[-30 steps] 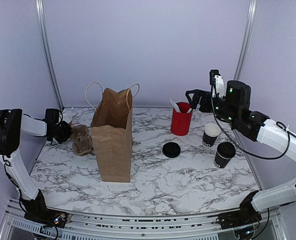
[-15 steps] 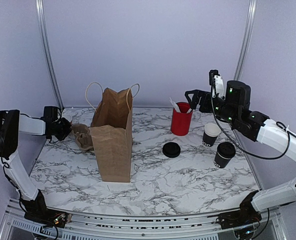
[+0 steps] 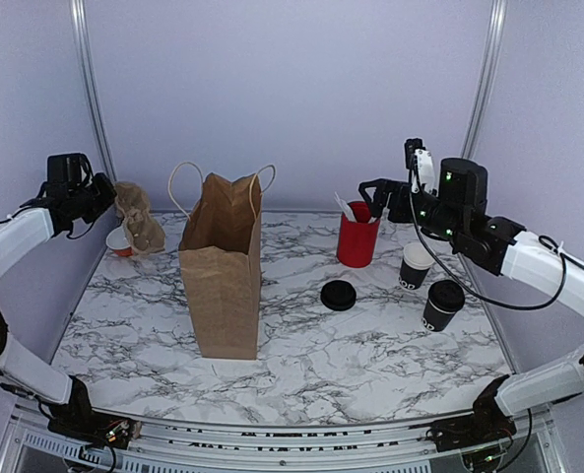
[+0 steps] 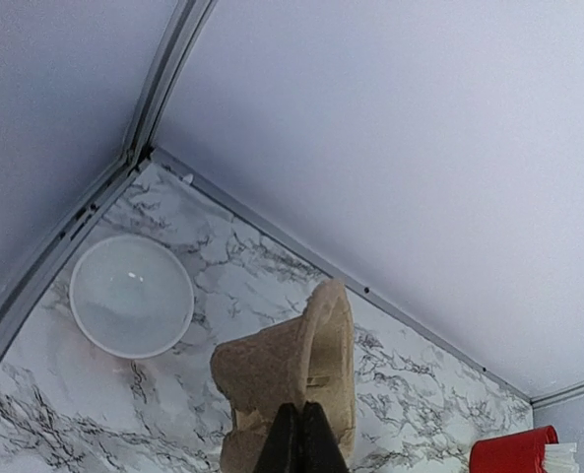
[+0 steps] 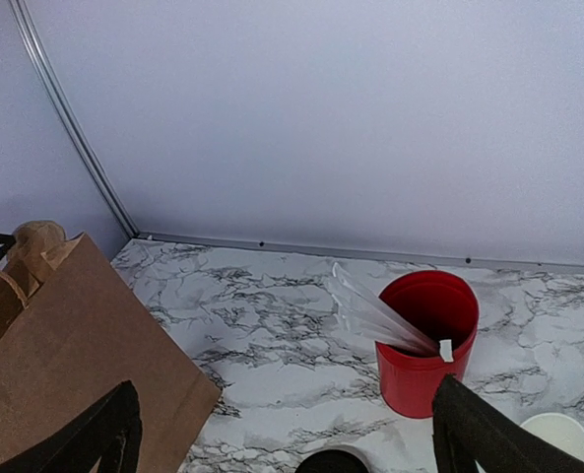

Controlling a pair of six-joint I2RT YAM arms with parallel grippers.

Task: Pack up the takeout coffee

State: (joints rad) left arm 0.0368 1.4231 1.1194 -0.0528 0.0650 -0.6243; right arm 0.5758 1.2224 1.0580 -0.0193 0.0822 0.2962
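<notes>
Left gripper point(image 3: 104, 195) is raised above the far-left corner, jaws clenched on the rim of a brown pulp cup carrier point(image 3: 136, 219). The carrier hangs clear of the marble table point(image 3: 351, 365). The left wrist view shows both fingers pinched together on the carrier's edge. Below the carrier, 1 small round bowl point(image 3: 120, 241), white inside, sits in the corner against the wall rail. Right gripper point(image 5: 282, 386) is in the air over the far-right side, jaws spread wide and grasping nothing. The red cup with white sticks point(image 3: 357, 235) stands below and ahead of it. Takeout coffee point(image 3: 417, 264) stands upright and uncovered on the table at right, just right of the red cup and apart from both grippers. 1 lidded black cup point(image 3: 442, 304) stands just beside it, nearer the front. 1 loose flat black lid point(image 3: 339, 295) lies between the cups and the brown paper bag point(image 3: 223, 266). The bag stands upright left of centre, mouth open, 2 handles up.
</notes>
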